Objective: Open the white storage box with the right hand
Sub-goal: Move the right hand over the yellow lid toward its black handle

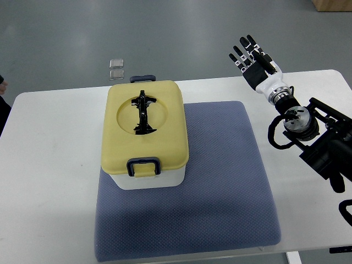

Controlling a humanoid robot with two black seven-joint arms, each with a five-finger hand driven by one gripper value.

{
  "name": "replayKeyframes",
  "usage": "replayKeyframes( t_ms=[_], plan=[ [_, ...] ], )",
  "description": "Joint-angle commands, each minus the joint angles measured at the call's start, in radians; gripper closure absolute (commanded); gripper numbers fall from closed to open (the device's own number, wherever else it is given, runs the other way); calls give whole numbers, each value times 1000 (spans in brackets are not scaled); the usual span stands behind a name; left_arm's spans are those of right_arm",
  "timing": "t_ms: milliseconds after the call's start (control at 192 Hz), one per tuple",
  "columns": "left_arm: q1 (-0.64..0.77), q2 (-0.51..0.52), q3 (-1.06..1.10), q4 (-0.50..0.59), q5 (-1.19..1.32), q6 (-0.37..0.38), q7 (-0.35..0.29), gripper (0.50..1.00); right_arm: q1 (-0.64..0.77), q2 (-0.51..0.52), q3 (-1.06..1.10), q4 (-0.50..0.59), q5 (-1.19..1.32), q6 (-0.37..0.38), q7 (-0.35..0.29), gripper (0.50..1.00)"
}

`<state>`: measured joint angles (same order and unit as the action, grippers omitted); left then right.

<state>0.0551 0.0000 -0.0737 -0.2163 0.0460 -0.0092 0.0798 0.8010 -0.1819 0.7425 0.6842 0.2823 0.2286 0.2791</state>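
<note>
Table top, white and wide, fills most of the frame. On it lies a big blue-grey padded mat. At the mat's upper left sits the white storage box with a yellow lid, lid on, black handle flat. At upper right, well apart, the black-and-white right robot hand has fingers spread wide, holding nothing.

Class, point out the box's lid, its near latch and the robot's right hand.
lid [165, 135]: top view, bare yellow top right of the handle.
near latch [143, 166]: top view, dark clasp's middle.
right hand [254, 59]: top view, palm.
</note>
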Motion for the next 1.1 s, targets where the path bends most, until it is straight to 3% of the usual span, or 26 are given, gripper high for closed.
replayKeyframes(
  t_ms=[0, 302, 474, 688, 948, 1094],
  plan=[
    [0, 0, 0, 0, 0, 0, 2, 500, 1, -1, 0, 0, 0, 0, 0, 564],
    [0, 0, 0, 2, 0, 0, 2, 500, 11, -7, -6, 2, -9, 9, -1, 566],
    [0, 0, 2, 2, 0, 0, 2, 500, 90, -31, -18, 6, -121, 12, -6, 566],
    [0, 0, 0, 0, 0, 0, 2, 500, 239, -76, -77, 23, -601, 51, -17, 566],
    [0, 0, 0, -9, 0, 0, 2, 500, 417, -203, -239, 259, -1161, 181, 0, 566],
    [0, 0, 0, -15, 0, 0, 2, 500, 534, -234, -396, 365, -1555, 175, 100, 566]
  ],
)
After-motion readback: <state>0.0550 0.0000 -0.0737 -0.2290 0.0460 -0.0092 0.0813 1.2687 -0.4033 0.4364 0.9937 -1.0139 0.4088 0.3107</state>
